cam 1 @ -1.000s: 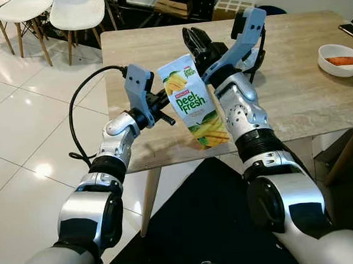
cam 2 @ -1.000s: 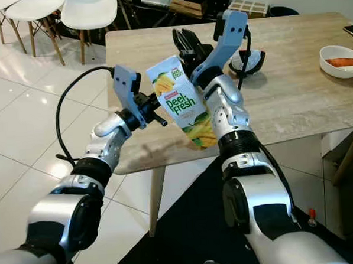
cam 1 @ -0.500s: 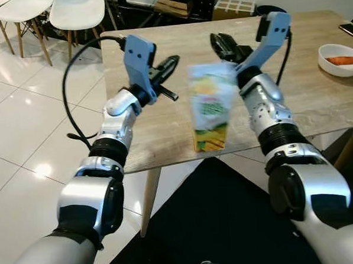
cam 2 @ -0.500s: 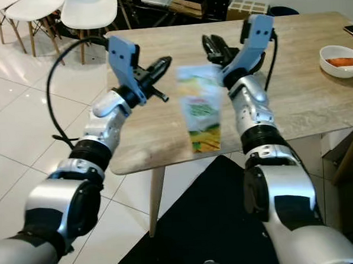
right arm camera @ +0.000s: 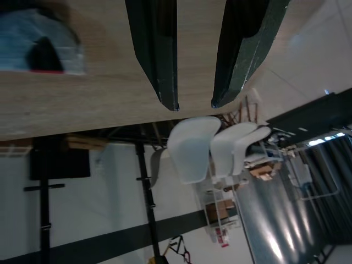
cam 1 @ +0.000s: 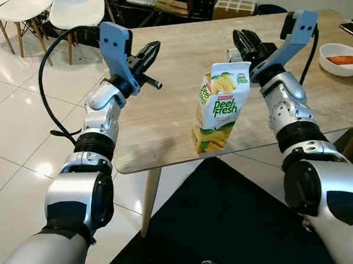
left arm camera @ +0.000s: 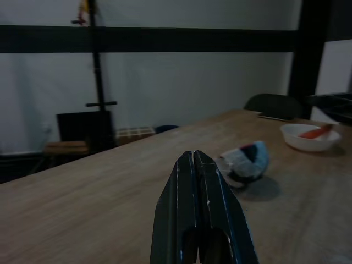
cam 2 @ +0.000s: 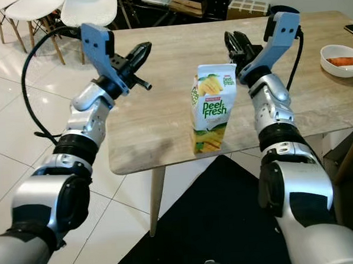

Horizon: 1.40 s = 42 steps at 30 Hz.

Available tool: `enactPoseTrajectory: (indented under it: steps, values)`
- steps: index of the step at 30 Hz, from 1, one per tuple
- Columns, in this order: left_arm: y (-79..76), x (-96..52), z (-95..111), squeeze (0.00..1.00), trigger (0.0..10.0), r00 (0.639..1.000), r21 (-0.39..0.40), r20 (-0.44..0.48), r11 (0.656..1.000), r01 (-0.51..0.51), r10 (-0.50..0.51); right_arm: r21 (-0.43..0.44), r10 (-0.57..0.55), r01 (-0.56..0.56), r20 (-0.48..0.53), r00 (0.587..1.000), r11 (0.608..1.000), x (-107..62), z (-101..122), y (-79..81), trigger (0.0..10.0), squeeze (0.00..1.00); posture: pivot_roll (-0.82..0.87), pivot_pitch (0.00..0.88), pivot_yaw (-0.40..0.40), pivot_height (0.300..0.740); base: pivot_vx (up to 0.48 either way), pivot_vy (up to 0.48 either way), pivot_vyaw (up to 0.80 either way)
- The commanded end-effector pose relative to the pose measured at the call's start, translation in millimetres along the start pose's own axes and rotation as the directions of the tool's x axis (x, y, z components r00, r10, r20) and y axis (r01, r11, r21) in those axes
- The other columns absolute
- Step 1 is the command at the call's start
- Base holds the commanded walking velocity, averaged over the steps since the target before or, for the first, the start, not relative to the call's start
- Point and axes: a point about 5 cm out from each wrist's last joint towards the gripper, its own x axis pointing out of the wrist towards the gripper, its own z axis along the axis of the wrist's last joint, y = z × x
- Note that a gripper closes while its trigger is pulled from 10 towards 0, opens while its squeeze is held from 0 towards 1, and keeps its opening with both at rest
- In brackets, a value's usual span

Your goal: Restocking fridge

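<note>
I am looking down at a pale wood surface point(cam 1: 164, 115) in a tiled room, with white chairs point(cam 1: 75, 13) beyond its far left corner. Going left to right: my left gripper point(cam 1: 150, 50) is raised above the left part of the surface, fingers pressed together and clenched on nothing, well apart from the carton. The juice carton point(cam 1: 218, 106) stands upright near the front edge of the surface, roughly midway between my arms, touched by neither gripper. My right gripper point(cam 1: 247, 42) is raised just beyond and to the right of the carton top; in the right wrist view its two fingers point(right arm camera: 157, 55) are parted with a clear gap and hold nothing. Further right, a white bowl point(cam 1: 338, 58) with something orange in it sits near the right edge. I judge the step in hand to be backing both arms away from the carton after setting it down. To do it well, I would draw both grippers well clear of the carton without brushing it, since the carton stands close to the edge and could tip or slide off.
</note>
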Motion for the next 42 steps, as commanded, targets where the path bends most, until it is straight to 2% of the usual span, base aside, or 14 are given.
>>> enactPoseTrajectory:
  steps: [1, 7, 10, 21, 26, 27, 28, 29, 30, 32, 35, 37, 39, 42]
  values:
    - [7.0, -7.5, -1, 0.0, 10.0, 1.0, 0.003, -0.001, 1.0, -0.021, 0.021, -0.016, -0.021, 0.021, -0.01, 1.0, 1.0, -5.4, -2, -7.0, 10.0, 0.0, -0.1, 0.136, -0.026, 0.74, 0.0, 0.0, 0.0]
    - [23.8, -59.6, -26, 0.0, 10.0, 0.994, -0.01, -0.101, 0.999, -0.031, 0.03, -0.126, -0.149, 0.137, -0.091, 0.985, 0.983, -41.0, -17, -44.9, 10.0, 0.0, -0.1, 0.124, -0.026, 0.74, 0.0, 0.0, 0.0]
    - [24.8, -64.8, -28, 0.0, 10.0, 0.993, -0.009, -0.111, 0.999, -0.037, 0.036, -0.139, -0.161, 0.146, -0.102, 0.982, 0.979, -45.3, -19, -48.1, 10.0, 0.0, -0.1, 0.124, -0.026, 0.74, 0.0, 0.0, 0.0]
    - [46.4, -139.4, -40, 0.0, 10.0, 0.914, 0.058, -0.095, 0.919, -0.39, 0.394, -0.125, -0.396, 0.381, -0.131, 0.909, 0.916, -112.2, -55, -83.9, 10.0, 0.0, -0.09, 0.108, -0.033, 0.74, 0.0, 0.0, 0.0]
    - [72.4, -190.6, -35, 0.0, 10.0, 0.755, 0.155, -0.071, 0.755, -0.638, 0.652, -0.125, -0.499, 0.487, -0.092, 0.862, 0.864, -133.5, -54, -98.8, 10.0, 0.0, -0.09, 0.107, -0.029, 0.74, 0.0, 0.0, 0.0]
    - [80.3, -208.0, -34, 0.0, 10.0, 0.687, 0.188, -0.069, 0.685, -0.703, 0.724, -0.129, -0.528, 0.516, -0.084, 0.845, 0.847, -139.3, -54, -102.6, 10.0, 0.0, -0.09, 0.106, -0.03, 0.74, 0.0, 0.0, 0.0]
    - [80.3, -208.0, -34, 0.0, 10.0, 0.687, 0.188, -0.069, 0.685, -0.703, 0.724, -0.129, -0.528, 0.516, -0.084, 0.845, 0.847, -139.3, -54, -102.6, 10.0, 0.0, -0.09, 0.106, -0.03, 0.74, 0.0, 0.0, 0.0]
    - [88.2, -232.1, -36, 0.0, 10.0, 0.598, 0.234, -0.079, 0.598, -0.766, 0.797, -0.142, -0.566, 0.553, -0.08, 0.821, 0.821, -147.3, -55, -106.9, 10.0, 0.0, -0.09, 0.106, -0.03, 0.74, 0.0, 0.0, 0.0]
    - [88.2, -232.1, -36, 0.0, 10.0, 0.598, 0.234, -0.079, 0.598, -0.766, 0.797, -0.142, -0.566, 0.553, -0.08, 0.821, 0.821, -147.3, -55, -106.9, 10.0, 0.0, -0.09, 0.106, -0.03, 0.74, 0.0, 0.0, 0.0]
    - [94.7, -282.0, -44, 0.0, 10.0, 0.423, 0.331, -0.141, 0.445, -0.832, 0.895, -0.169, -0.652, 0.633, -0.104, 0.751, 0.756, -166.2, -63, -114.2, 10.0, 0.0, -0.08, 0.106, -0.033, 0.74, 0.0, 0.0, 0.0]
    - [94.7, -299.1, -47, 0.0, 10.0, 0.362, 0.366, -0.164, 0.397, -0.842, 0.918, -0.179, -0.68, 0.658, -0.119, 0.724, 0.732, -173.0, -67, -116.1, 10.0, 0.0, -0.08, 0.106, -0.033, 0.74, 0.0, 0.0, 0.0]
    - [89.1, -323.7, -58, 0.0, 10.0, 0.262, 0.406, -0.233, 0.338, -0.849, 0.936, -0.209, -0.713, 0.683, -0.154, 0.684, 0.7, -183.3, -76, -116.7, 10.0, 0.0, -0.08, 0.107, -0.037, 0.74, 0.0, 0.0, 0.0]
    - [89.1, -323.7, -58, 0.0, 10.0, 0.262, 0.406, -0.233, 0.338, -0.849, 0.936, -0.209, -0.713, 0.683, -0.154, 0.684, 0.7, -183.3, -76, -116.7, 10.0, 0.0, -0.08, 0.107, -0.037, 0.74, 0.0, 0.0, 0.0]
    - [44.3, -368.5, -103, 0.0, 10.0, 0.146, 0.363, -0.479, 0.347, -0.865, 0.866, -0.268, -0.704, 0.656, -0.371, 0.606, 0.706, -213.8, -119, -102.6, 10.0, 0.0, -0.08, 0.108, -0.037, 0.74, 0.0, 0.0, 0.0]
